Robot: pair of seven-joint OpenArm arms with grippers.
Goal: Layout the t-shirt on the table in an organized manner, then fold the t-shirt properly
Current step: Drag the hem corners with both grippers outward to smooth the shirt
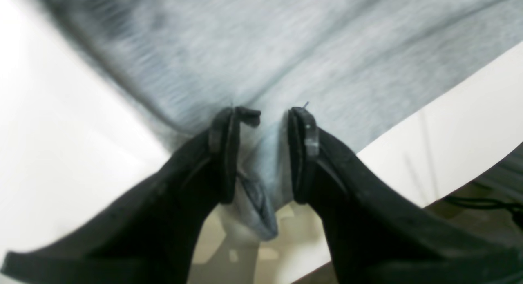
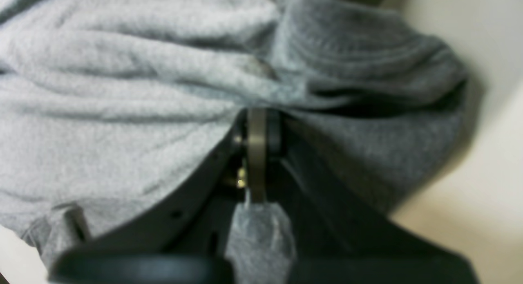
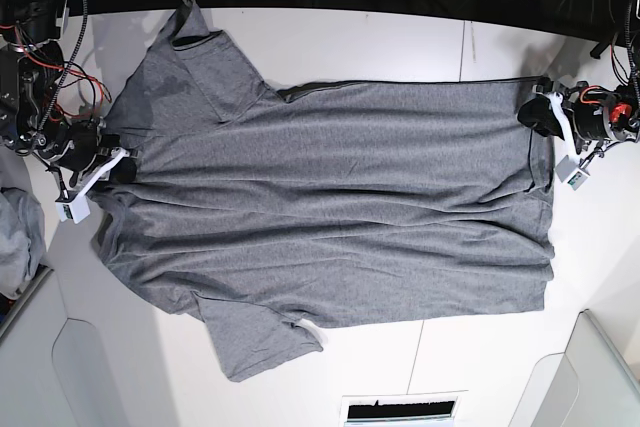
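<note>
T-shirt (image 3: 330,202) lying spread across table (image 3: 400,42), unfolded; left gripper (image 1: 261,153) part open, right gripper (image 2: 257,153) pinching its fabric; folding remaining.

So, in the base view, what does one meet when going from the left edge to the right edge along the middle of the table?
Bluish-grey garment heap → right claw, shut on the t-shirt's collar end → t-shirt spread on the table → left claw at the hem.
</note>
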